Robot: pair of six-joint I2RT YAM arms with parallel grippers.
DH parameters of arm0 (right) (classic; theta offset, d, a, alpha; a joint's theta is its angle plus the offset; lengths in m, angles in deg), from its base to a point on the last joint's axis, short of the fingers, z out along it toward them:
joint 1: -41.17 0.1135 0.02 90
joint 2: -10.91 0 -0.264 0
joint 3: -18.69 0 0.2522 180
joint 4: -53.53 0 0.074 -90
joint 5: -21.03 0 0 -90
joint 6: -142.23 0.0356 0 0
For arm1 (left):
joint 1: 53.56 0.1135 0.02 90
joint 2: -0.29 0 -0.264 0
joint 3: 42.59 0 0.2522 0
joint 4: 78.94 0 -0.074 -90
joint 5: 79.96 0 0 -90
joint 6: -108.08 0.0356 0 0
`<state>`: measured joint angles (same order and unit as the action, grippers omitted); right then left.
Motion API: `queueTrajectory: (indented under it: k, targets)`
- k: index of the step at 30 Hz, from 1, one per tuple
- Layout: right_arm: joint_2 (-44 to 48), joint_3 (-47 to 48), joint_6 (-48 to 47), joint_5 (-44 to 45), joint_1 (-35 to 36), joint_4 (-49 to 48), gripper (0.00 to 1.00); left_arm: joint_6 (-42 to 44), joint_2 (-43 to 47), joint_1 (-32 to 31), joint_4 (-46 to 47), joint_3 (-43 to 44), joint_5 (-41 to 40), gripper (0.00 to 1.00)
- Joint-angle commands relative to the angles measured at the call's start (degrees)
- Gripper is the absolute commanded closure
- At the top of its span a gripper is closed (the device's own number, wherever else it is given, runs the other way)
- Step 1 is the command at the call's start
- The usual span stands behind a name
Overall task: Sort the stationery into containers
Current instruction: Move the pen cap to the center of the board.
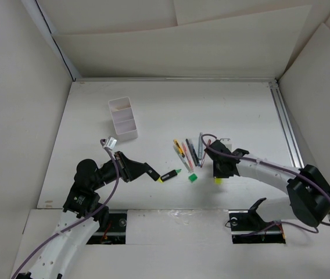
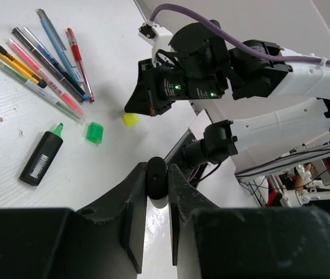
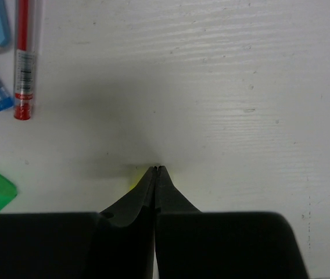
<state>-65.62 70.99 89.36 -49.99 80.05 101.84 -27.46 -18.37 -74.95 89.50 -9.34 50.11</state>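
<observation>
**A:** What is the left gripper [image 1: 151, 172] doing?

**B:** Its jaws are narrow and clamped on a black barrel [image 2: 156, 174], seen end-on from the wrist. I take it for a highlighter, though its tip is hidden. It hangs low over the table [image 1: 240, 110], near the front.

**A:** And the white box [image 1: 129, 135]?

**B:** Farther back and a little to the left, well apart from the gripper. The step in hand looks like carrying the barrel there.

**A:** How to do it well?

**B:** Lift before travelling so the barrel clears the box wall. Turn the wrist until the barrel lies along a compartment, lower it inside the rim, and only then let go. It is round, so dropped from height it may bounce out or roll.

**A:** The right gripper [image 3: 155, 170]?

**B:** Pressed fully together and holding nothing, with its tips down at the table. The yellow cap [image 2: 131, 119] sits just beside or under them; I cannot tell whether they touch. To take the cap it would have to rise, spread its jaws and come down astride it. A closed tip will only shove it.

**A:** The rest?

**B:** The green-tipped highlighter [image 2: 42, 156] lies flat beside the green cap [image 2: 94, 132], and the pens [image 2: 49, 63] are fanned out behind them. All are out on the table, not yet in the box
</observation>
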Motion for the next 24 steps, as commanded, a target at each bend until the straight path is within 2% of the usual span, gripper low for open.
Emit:
queueTrajectory:
  k: [1, 10, 17, 18, 21, 24]
  targets:
    - [2.9, 1.9, 1.2, -0.9, 1.5, 1.8, 1.0, -0.2, 0.5, -0.1, 2.7, -0.1, 1.0, 1.0]
    - [0.9, 3.2, 3.8, 1.4, 5.3, 4.6, 1.0, -0.7, 2.1, -0.1, 2.2, -0.1, 1.0, 1.0]
    - [7.4, 4.3, 7.9, 6.1, 7.4, 9.1, 1.0, -0.7, 1.5, -0.1, 2.7, -0.1, 1.5, 1.0]
    - [8.1, 4.3, 7.9, 6.2, 7.4, 9.1, 0.99, -0.7, 1.5, -0.1, 2.7, -0.1, 1.5, 1.0]
    - [6.8, 4.9, 7.3, 4.1, 7.9, 10.2, 0.85, -0.7, 1.5, -0.1, 2.7, -0.1, 1.5, 1.0]
    - [5.1, 6.1, 7.3, 3.5, 10.9, 13.2, 0.8, -0.7, 2.0, -0.1, 2.2, -0.1, 1.5, 1.0]
